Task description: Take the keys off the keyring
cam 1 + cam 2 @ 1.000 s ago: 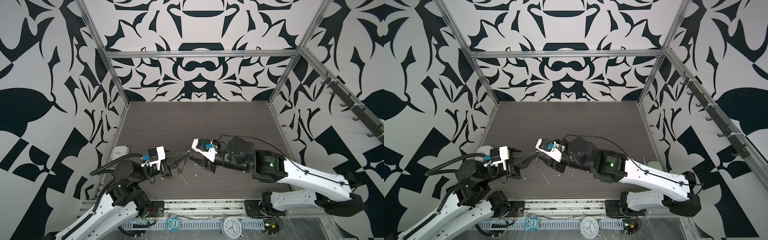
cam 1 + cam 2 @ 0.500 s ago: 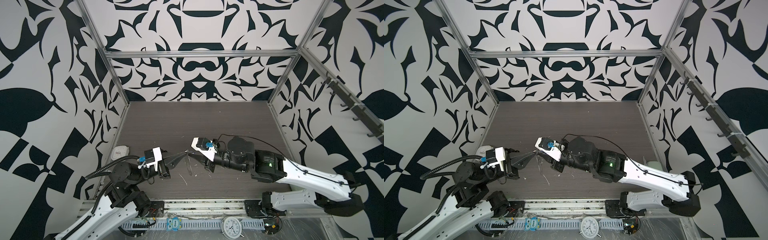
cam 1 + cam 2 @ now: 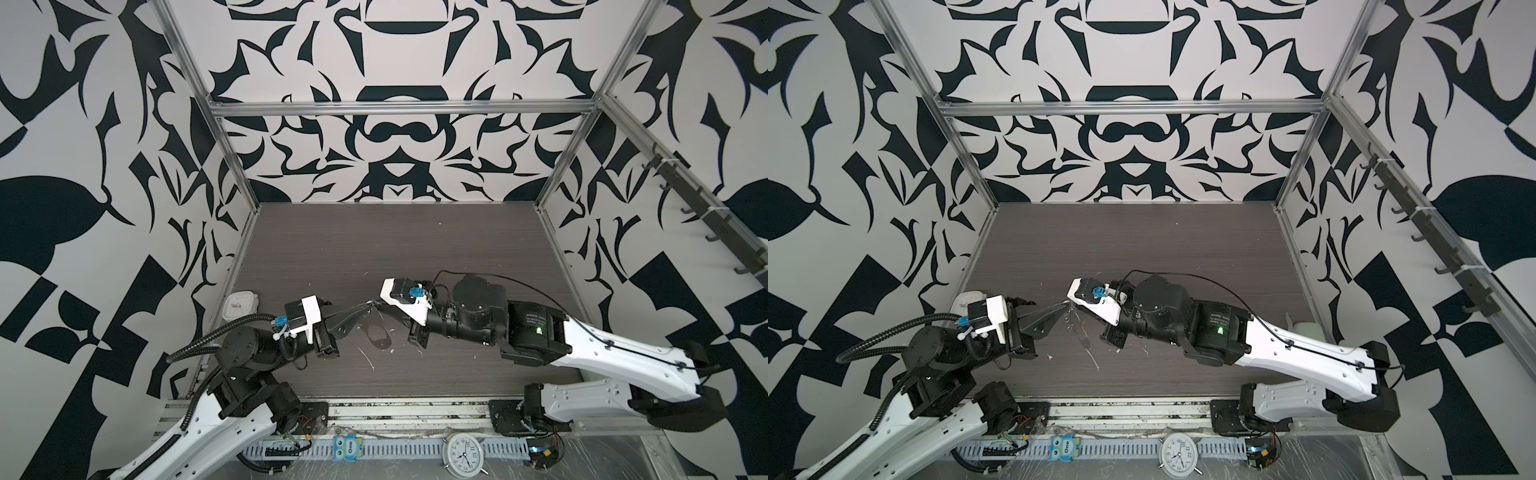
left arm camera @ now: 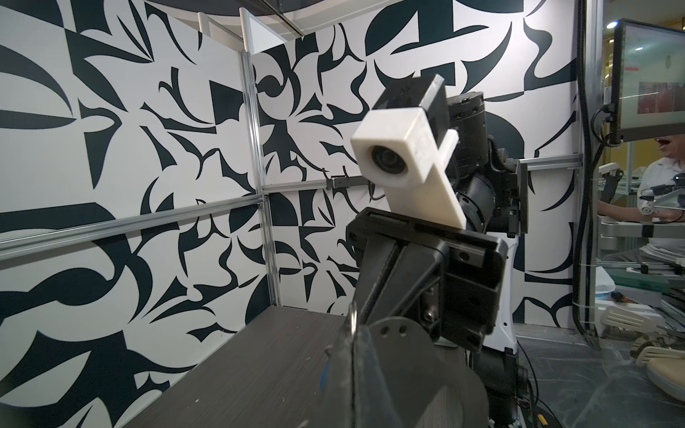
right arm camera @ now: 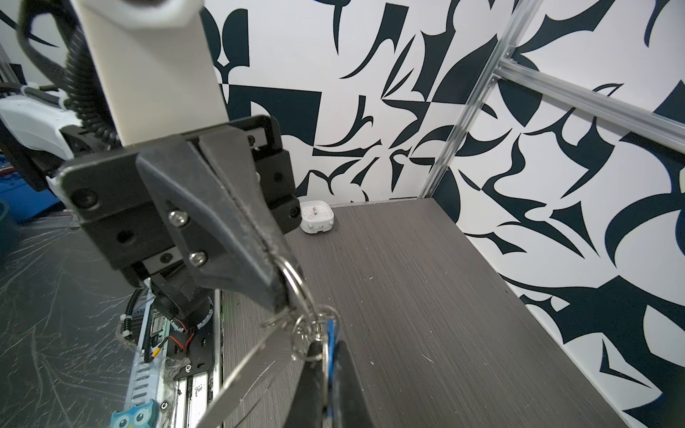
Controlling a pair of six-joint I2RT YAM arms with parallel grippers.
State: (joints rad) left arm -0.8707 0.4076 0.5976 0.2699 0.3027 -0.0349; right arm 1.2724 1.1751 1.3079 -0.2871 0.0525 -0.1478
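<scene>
My left gripper [image 5: 281, 300] is shut on the keyring [image 5: 293, 281], which shows as a large silver loop sticking out of its fingertips. Small split rings hang from that loop. A blue plastic tag [image 5: 331, 333] sits between the fingers [image 5: 315, 389] of my right gripper [image 5: 331, 355], which is shut on it. One silver key [image 5: 241, 374] dangles free below the rings. In both top views the two grippers meet tip to tip above the front middle of the table: the left gripper [image 3: 363, 311] shows, while the right one's fingers partly hide under its wrist camera [image 3: 405, 296] in the top right view.
A small white square clock [image 3: 240, 304] stands at the table's left edge. An owl figure [image 3: 348, 449] and a round alarm clock [image 3: 461, 457] sit on the front rail. A rail of hooks [image 3: 706, 216] runs along the right wall.
My right gripper's jaws have closed onto the blue tag. Both arms have hardly shifted, and the left gripper stays shut on the loop.
</scene>
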